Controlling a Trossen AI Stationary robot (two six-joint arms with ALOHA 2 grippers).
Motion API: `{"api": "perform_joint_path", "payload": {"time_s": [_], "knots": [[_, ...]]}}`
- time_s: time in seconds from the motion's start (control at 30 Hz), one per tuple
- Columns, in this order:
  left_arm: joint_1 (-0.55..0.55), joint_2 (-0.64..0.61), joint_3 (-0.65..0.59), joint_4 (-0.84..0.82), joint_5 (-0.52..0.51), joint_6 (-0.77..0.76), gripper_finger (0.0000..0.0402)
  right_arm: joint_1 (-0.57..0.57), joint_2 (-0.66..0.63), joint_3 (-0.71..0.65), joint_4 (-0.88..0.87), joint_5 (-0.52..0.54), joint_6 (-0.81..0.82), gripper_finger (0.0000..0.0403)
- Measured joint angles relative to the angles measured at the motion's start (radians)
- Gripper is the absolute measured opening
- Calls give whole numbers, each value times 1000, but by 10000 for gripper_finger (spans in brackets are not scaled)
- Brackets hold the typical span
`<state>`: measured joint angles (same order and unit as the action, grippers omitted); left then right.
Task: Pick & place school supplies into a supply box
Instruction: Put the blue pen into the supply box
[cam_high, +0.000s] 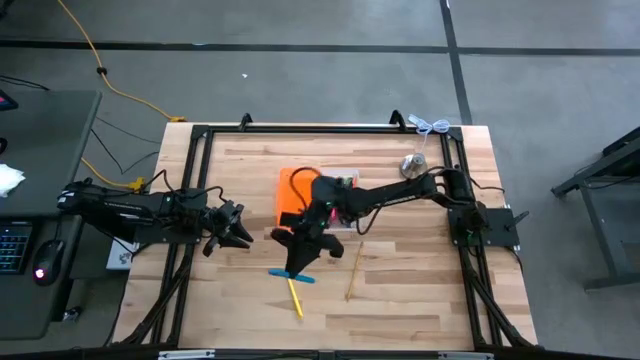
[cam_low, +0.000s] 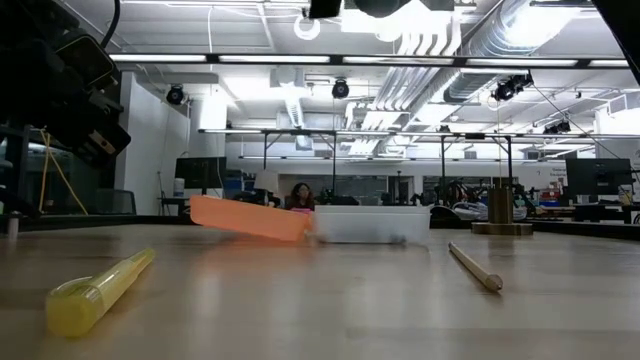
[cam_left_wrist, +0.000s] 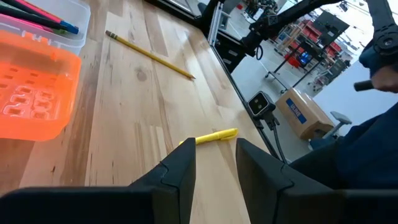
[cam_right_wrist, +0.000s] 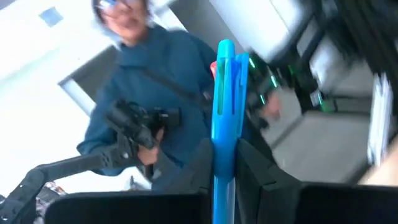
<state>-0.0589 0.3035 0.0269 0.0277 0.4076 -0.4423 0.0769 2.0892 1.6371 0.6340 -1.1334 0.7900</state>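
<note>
My right gripper (cam_high: 298, 262) hangs over the table's middle, shut on a blue pen (cam_right_wrist: 224, 93) that shows level below it in the high view (cam_high: 291, 275). On the wood lie a yellow marker (cam_high: 296, 298) and a tan pencil (cam_high: 353, 272). The supply box stands behind them, with an orange half (cam_high: 295, 190) and a clear tray (cam_low: 370, 222) holding pens (cam_left_wrist: 43, 15). My left gripper (cam_left_wrist: 214, 168) waits open at the table's left (cam_high: 235, 228), with nothing between its fingers. My right gripper pinches the blue pen's barrel (cam_right_wrist: 224, 155) between its two fingers (cam_right_wrist: 202, 171). The fingers lie across the pen, and its clip end (cam_right_wrist: 227, 53) sticks out well past them. The pen is lifted clear of the table and lies about level.
A silver bell-shaped metal object (cam_high: 413, 163) stands at the back right, near a white cord (cam_high: 432, 126). A black frame (cam_high: 300, 128) runs round the tabletop. A person in a blue top (cam_right_wrist: 161, 81) stands beyond the table. Bare wood (cam_high: 420, 300) lies at the near right.
</note>
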Motion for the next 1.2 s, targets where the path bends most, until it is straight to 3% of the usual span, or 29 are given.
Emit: {"api": "perform_joint_path", "payload": {"time_s": [0.27, 0.47, 0.87, 1.2], "knots": [[0, 0, 0, 0, 0, 2, 145, 1, 0, 0, 426, 92, 104, 19], [0, 0, 0, 0, 0, 8, 145, 1, 0, 0, 575, 150, 100, 22], [0, 0, 0, 0, 0, 9, 145, 1, -1, 0, 566, 191, 84, 21], [0, 0, 0, 0, 0, 9, 145, -38, -1, 0, 245, 262, -64, 19]]}}
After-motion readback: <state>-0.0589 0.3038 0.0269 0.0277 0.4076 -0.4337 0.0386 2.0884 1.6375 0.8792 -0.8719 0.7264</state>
